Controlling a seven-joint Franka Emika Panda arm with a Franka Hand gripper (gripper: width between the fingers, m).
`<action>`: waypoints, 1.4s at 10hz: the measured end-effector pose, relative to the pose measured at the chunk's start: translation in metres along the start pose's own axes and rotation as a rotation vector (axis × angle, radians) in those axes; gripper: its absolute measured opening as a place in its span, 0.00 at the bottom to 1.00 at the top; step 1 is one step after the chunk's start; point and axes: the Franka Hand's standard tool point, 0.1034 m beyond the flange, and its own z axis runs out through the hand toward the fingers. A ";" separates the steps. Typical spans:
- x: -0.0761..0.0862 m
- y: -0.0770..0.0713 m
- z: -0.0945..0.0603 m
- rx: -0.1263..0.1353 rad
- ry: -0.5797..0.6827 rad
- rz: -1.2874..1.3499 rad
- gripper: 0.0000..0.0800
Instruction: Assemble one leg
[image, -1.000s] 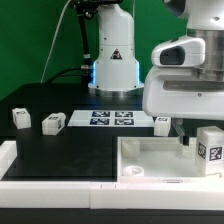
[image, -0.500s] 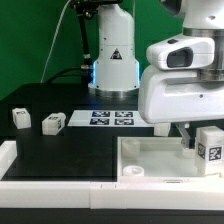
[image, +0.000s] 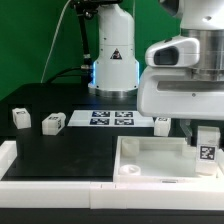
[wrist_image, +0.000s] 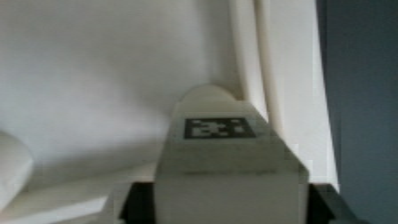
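My gripper (image: 203, 138) is shut on a white leg (image: 206, 150) with a square tag on its face. It holds the leg upright over the right-hand corner of the large white tray-like part (image: 150, 160). In the wrist view the leg (wrist_image: 222, 150) fills the middle, with the dark fingers (wrist_image: 139, 205) on both of its sides and the gripper (wrist_image: 228, 206) closed round it. The tray part's white wall (wrist_image: 276, 70) lies just beyond it. Three more legs lie on the black table: two at the exterior view's left (image: 21, 117) (image: 53, 122), one near the arm (image: 162, 124).
The marker board (image: 112, 118) lies flat at the middle back of the black table. The robot base (image: 112, 60) stands behind it. A white border (image: 60, 185) runs along the table's front edge.
The gripper, still holding the leg, has shifted slightly toward the exterior view's left over the tray part. The loose legs have not moved.
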 end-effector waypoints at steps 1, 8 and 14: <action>-0.002 -0.002 0.001 -0.002 -0.003 0.171 0.36; -0.002 -0.004 0.001 0.001 -0.002 0.599 0.59; -0.002 -0.007 0.002 0.003 0.018 -0.171 0.81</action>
